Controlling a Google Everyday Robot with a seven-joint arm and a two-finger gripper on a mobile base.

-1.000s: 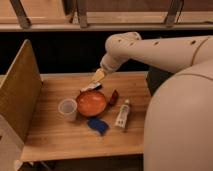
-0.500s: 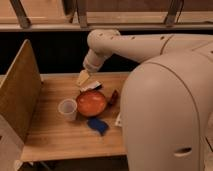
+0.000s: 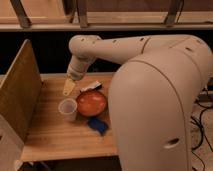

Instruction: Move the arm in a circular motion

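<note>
your arm [image 3: 150,105] filled the right half of the view, its thick cream body bending into a forearm that reached left and then turned down at the wrist. the gripper [image 3: 68,87], a pale-yellow wedge, hung over the bench [image 3: 50,142] near its back edge, just above and behind the cup [image 3: 68,109]; you could not tell whether it was apart or together. an orange bowl [image 3: 91,103] sat mid-bench, a blue cloth [image 3: 98,125] nearer the front edge, and a wooden board [image 3: 20,92] stood along the left edge. rails [image 3: 100,26] crossed the dark room behind. half a second before, the wedge had been further right, over the bowl's back rim.
</note>
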